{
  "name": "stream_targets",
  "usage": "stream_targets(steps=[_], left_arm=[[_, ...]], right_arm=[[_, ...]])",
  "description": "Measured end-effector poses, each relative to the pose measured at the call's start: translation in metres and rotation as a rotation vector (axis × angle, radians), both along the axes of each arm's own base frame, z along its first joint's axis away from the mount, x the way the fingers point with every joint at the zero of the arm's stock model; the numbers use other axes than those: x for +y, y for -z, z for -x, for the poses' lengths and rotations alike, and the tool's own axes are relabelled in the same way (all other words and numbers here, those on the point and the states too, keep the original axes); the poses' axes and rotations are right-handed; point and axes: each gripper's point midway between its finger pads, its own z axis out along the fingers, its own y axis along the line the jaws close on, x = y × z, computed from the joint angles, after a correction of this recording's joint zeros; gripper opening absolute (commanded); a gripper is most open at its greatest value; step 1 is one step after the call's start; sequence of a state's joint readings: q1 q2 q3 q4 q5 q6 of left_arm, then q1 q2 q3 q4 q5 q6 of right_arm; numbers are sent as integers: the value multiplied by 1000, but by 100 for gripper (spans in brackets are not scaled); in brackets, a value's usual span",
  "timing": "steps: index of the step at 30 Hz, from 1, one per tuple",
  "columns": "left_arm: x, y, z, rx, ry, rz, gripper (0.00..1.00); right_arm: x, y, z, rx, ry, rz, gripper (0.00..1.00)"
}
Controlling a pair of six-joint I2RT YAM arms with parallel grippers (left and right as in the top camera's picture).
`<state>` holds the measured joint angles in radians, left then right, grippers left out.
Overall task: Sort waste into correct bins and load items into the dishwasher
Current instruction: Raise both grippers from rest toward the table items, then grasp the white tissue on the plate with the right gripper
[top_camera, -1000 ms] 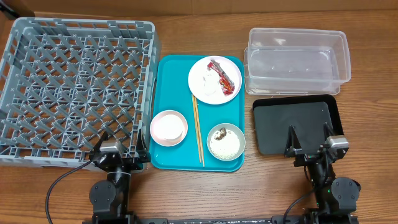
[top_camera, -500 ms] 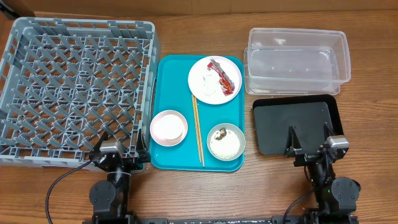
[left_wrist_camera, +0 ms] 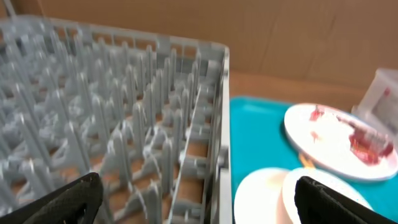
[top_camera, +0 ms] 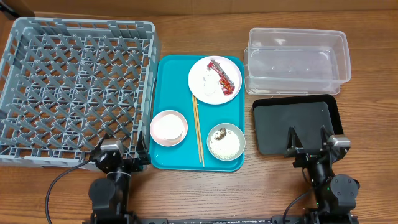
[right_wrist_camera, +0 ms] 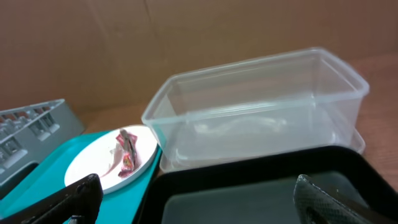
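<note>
Both my left gripper [left_wrist_camera: 198, 186] and right gripper [right_wrist_camera: 194, 186] gape wide, holding nothing. On the teal tray [top_camera: 174, 74], the red snack wrapper [top_camera: 224, 73] lies across the white plate [top_camera: 200, 87]. It looks light, crinkly and slippery, so I would pinch one crimped end.

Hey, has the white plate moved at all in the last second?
No. The white plate sits in the same far-right corner of the teal tray, beside the chopsticks' far ends.

The left arm [top_camera: 107, 193] and right arm [top_camera: 339, 188] are matte black, built of rounded joint housings. Each wrist carries a small silver-grey block [top_camera: 111, 147]. A thin black cable [top_camera: 62, 177] loops beside the left arm. The fingers [left_wrist_camera: 68, 199] are black and tapered.
</note>
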<state>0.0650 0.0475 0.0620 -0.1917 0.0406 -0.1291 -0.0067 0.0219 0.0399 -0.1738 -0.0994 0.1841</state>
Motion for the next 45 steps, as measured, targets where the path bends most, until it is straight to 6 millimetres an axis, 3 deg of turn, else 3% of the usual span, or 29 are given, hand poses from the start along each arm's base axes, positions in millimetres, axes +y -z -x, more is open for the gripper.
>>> stream_targets(steps=[4, 11, 16, 21, 24, 31, 34, 37, 42, 45], left_arm=[[0, 0, 1, 91, 0, 6, 100], [1, -34, -11, 221, 1, 13, 100], [1, -46, -19, 418, 5, 16, 100], [1, -60, -26, 592, 15, 19, 100], [1, -64, -31, 659, 20, 25, 100], [-1, -51, -35, 747, 32, 37, 100], [-2, -50, -35, 755, 33, 42, 100], [-2, -49, -34, 755, 36, 43, 100], [-1, -48, -32, 768, 27, 55, 100], [10, -46, -27, 785, -20, 88, 100]], right_arm=[[0, -8, 2, 51, 1, -15, 100], [0, -35, -6, 178, 4, -26, 100], [0, -58, -26, 315, 5, -27, 100], [1, -66, -49, 497, 0, -29, 100], [4, -64, -63, 710, -14, -35, 100], [8, -67, -88, 878, -35, -40, 100], [19, -67, -97, 866, -97, -73, 100], [36, -84, -115, 761, -190, -89, 100], [87, -97, -116, 699, -336, -19, 100], [122, -99, -115, 693, -403, 52, 100]])
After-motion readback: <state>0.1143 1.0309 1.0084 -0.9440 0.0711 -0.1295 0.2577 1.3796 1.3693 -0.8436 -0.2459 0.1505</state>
